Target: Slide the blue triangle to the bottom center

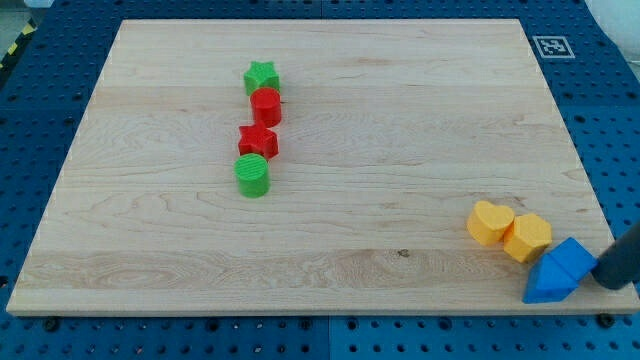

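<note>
Nearest the view's bottom right corner, the blue triangle (557, 272) is sitting on the counter (330, 250), with my tip (607, 284) pressing close at the blue cube's right side; no hand is fitted, so nothing is gripped. It is looking light, rigid and likely to pivot, so pushing squarely on its right face seems wise. Just beyond, the yellow heart (490, 221) and yellow hexagon (527, 237) are crowding it. Farther off, green and red blocks are lining up.

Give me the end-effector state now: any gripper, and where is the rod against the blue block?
No gripper: my tip is a bare rod holding nothing, at the right side of the blue cube, close against it; contact cannot be told.
</note>
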### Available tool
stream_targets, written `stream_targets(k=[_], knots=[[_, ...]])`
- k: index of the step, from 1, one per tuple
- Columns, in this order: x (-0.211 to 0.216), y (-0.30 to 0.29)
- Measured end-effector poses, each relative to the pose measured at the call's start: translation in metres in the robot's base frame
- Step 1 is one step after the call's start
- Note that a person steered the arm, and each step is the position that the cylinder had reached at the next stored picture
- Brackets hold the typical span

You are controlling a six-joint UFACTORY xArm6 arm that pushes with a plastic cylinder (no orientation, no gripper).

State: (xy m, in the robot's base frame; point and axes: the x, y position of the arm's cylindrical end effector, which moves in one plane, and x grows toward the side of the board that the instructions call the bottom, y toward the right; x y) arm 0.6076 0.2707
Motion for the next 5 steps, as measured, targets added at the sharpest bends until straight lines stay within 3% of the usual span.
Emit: stream_targets(k=[5], knots=[[0.010,-0.036]])
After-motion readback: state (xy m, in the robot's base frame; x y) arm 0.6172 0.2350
